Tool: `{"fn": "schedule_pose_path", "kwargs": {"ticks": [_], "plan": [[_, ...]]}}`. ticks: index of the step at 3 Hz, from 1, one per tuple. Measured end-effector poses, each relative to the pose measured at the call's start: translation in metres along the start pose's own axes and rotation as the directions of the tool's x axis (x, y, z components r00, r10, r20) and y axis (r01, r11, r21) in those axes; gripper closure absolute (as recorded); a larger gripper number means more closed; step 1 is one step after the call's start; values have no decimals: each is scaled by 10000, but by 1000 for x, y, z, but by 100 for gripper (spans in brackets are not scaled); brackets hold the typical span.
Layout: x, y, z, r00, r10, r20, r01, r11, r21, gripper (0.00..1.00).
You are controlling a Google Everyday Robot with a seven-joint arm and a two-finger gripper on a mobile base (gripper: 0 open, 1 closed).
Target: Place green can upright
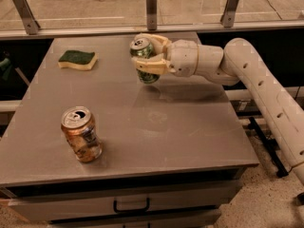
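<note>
The green can (pixel 144 60) has green-and-white sides and a silver top. It is nearly upright over the back middle of the grey table (pixel 190 127), its base a little above the surface, not touching it. My gripper (pixel 148 53) comes in from the right and its cream fingers are around the can's body. The white arm stretches off to the right edge of the view.
An orange-brown can (pixel 81 134) stands tilted at the front left of the table. A green and yellow sponge (pixel 77 60) lies at the back left. A railing with metal posts (pixel 151 7) runs behind the table. A drawer handle (pixel 131 206) is below the front edge.
</note>
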State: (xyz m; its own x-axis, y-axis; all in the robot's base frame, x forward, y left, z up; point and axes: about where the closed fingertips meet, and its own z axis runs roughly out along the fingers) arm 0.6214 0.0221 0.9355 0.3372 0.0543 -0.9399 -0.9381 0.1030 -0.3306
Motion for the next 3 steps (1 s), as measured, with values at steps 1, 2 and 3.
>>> {"fn": "schedule_pose_path", "kwargs": {"ticks": [1, 2, 3], "plan": [[14, 11, -5, 9997, -66, 214, 72, 9996, -262, 59], [21, 16, -13, 9993, -201, 323, 214, 9990, -386, 35], [22, 15, -29, 9990, -400, 188, 406, 9986, -339, 12]]}}
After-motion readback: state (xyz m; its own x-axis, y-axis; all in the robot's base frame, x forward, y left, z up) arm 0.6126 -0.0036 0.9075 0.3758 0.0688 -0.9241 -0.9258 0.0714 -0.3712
